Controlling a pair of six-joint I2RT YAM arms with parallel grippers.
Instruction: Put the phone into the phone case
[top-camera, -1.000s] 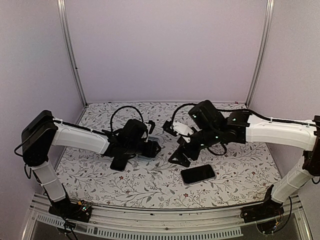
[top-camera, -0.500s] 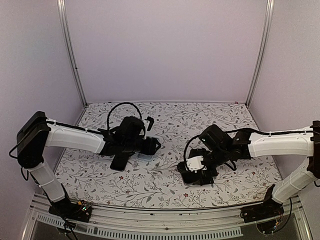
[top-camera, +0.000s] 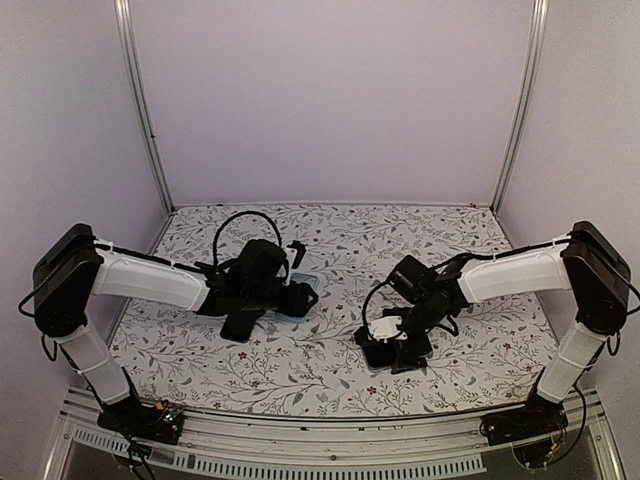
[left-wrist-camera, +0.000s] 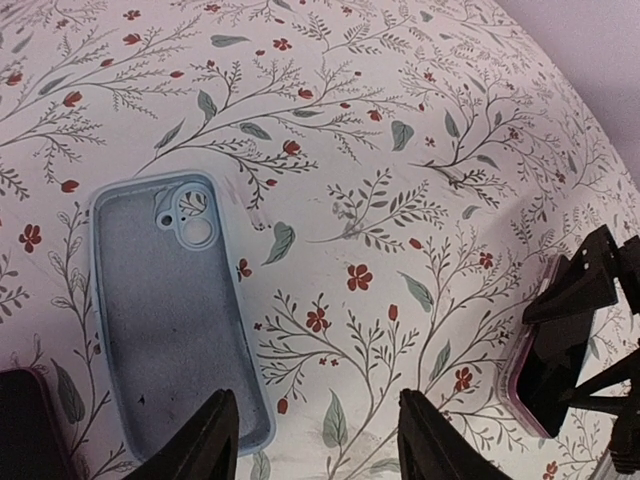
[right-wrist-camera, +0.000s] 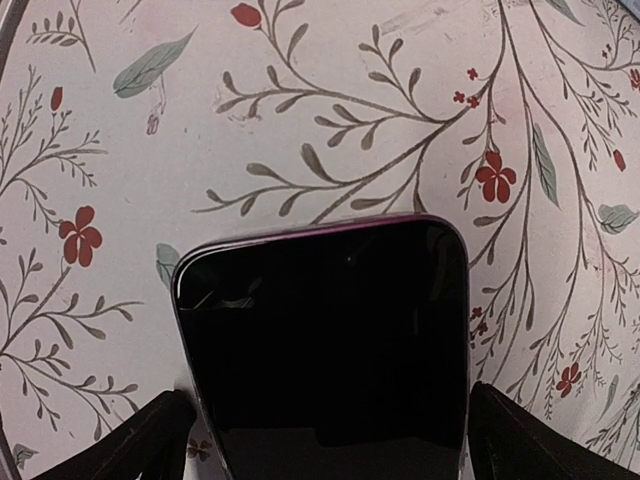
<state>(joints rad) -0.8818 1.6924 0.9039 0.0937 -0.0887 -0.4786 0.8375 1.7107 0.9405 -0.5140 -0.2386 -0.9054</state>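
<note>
The phone case (left-wrist-camera: 170, 315) is pale blue and lies open side up on the floral table, seen at the left of the left wrist view. My left gripper (left-wrist-camera: 320, 445) hovers open just right of it, its left fingertip (left-wrist-camera: 215, 440) over the case's near corner and nothing between the jaws. The phone (right-wrist-camera: 320, 340) is black-screened with a purple rim and lies flat on the table. My right gripper (right-wrist-camera: 330, 450) is open and low, with one finger on each long side of the phone. In the top view my right gripper (top-camera: 393, 350) hides most of the phone.
The floral table cover (top-camera: 330, 240) is bounded by lilac walls and two metal posts (top-camera: 140, 110). The left arm (top-camera: 150, 280) and right arm (top-camera: 510, 270) reach in from the sides. The phone and its gripper show at the right edge of the left wrist view (left-wrist-camera: 555, 360).
My right arm has swung from the table's middle toward the near side and dropped over the phone, which is now between its open fingers. The left arm has hardly moved.
</note>
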